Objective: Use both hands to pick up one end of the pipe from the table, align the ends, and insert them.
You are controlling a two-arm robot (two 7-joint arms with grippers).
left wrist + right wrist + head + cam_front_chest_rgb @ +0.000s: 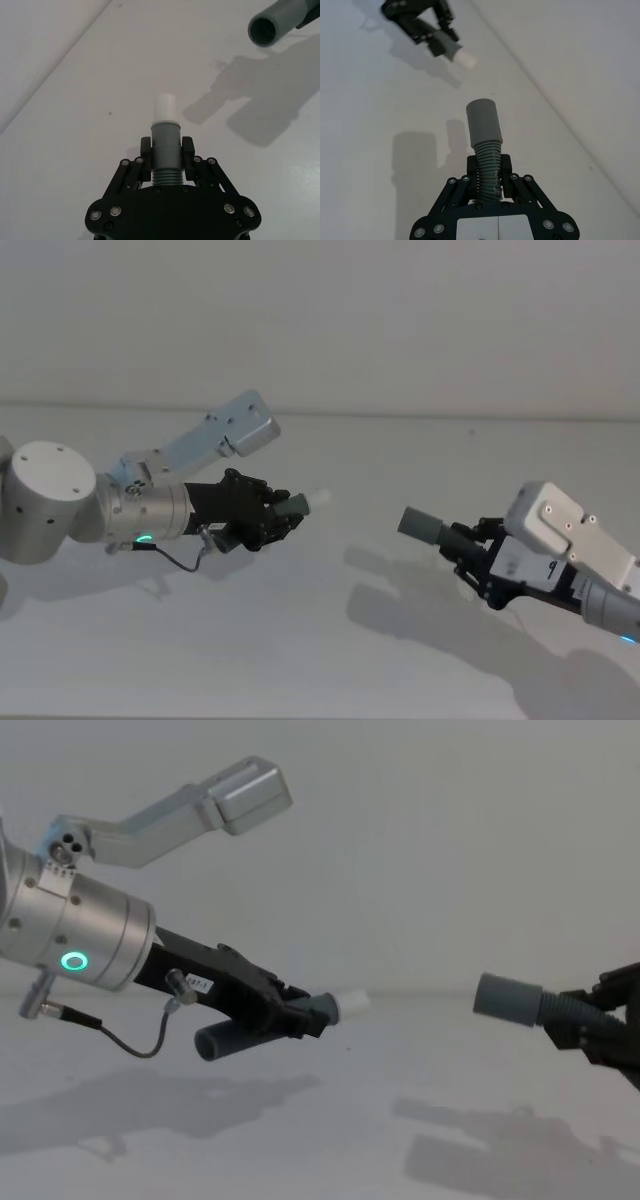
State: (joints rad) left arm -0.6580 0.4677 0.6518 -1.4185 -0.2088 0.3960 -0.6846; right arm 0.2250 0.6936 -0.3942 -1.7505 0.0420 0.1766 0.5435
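Left gripper [283, 511] reaches in from the left, clamped on the spigot piece [165, 140] at its grey collar, white tip [320, 500] pointing right. Right gripper [470, 542] reaches in from the right, clamped on the socket piece [488, 165] at its ribs, open collar [421, 524] facing the tip. Both are held above the table [330, 660], ends well apart.

Two grippers here, the left gripper [281, 511] and the right gripper [463, 541]; two pipe pieces, the white-tipped piece [298, 505] and the socket piece [420, 524]; one table [330, 650].
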